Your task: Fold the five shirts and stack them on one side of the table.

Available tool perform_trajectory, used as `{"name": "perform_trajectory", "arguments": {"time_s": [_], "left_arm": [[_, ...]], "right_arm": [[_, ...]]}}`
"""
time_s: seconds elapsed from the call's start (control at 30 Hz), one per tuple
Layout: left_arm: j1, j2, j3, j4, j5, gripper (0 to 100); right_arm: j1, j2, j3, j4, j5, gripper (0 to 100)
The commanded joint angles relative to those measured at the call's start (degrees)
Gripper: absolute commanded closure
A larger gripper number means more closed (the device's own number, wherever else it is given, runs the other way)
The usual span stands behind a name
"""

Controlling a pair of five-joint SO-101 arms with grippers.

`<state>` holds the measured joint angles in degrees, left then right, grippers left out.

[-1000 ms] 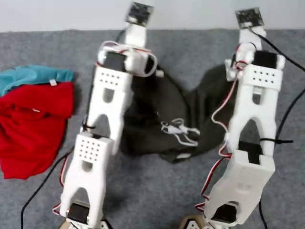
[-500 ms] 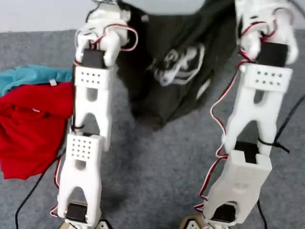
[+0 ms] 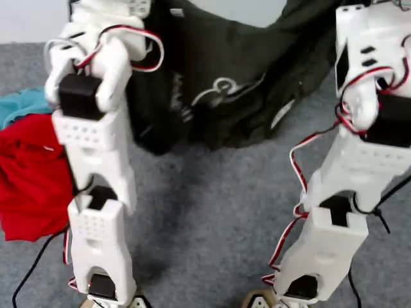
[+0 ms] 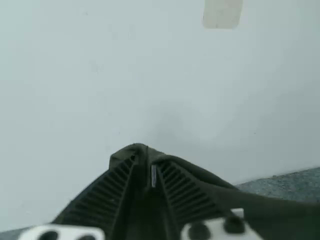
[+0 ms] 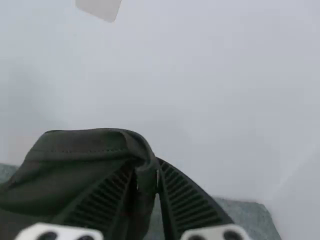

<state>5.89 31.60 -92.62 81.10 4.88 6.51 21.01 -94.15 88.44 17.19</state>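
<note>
Bare grey table (image 3: 218, 212) in the near middle, dark shirt (image 3: 225, 83) hanging across beyond, red shirt (image 3: 32, 179) alongside.

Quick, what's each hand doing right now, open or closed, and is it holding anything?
Left hand: closed, holding one edge of the dark shirt.
Right hand: closed, holding another edge of the same dark shirt.

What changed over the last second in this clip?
Both arms rose and lifted the dark shirt up from the table. It now hangs spread between the left gripper and right gripper, each shut on it. The red shirt and teal shirt stayed put.
</note>
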Motion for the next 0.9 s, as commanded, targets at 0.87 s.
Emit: {"name": "perform_trajectory", "arguments": {"time_s": [0.87], "left_arm": [[-0.09,-35.52,-3.47,15.38,-0.53,99]], "right_arm": [[12.0,-44.44,6.24,12.26,-0.35,99.1]]}}
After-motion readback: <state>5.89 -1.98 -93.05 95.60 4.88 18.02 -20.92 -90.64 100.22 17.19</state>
